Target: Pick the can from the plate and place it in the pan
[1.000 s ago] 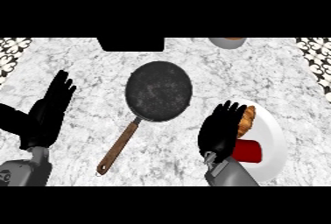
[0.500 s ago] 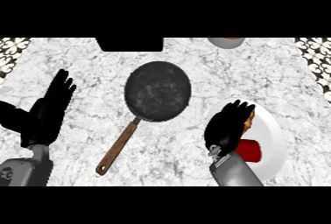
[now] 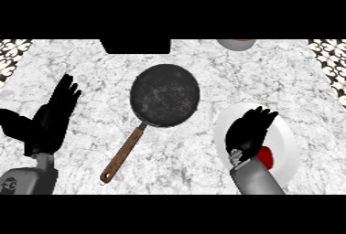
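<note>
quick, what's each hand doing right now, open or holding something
Left hand: open, resting at the left edge, holding nothing.
Right hand: open over the plate, not holding the can.

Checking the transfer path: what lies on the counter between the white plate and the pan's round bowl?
In the head view, only bare marble counter separates the plate from the pan; nothing stands there.

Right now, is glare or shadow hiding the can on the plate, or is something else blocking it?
Head view: even light, with no glare on the plate and no strong shadow. The right hand hangs over the plate and covers most of the can, leaving only a red patch beside the wrist. Head view: the pan shows dark and matte, unobstructed; the left hand rests open at the left.
</note>
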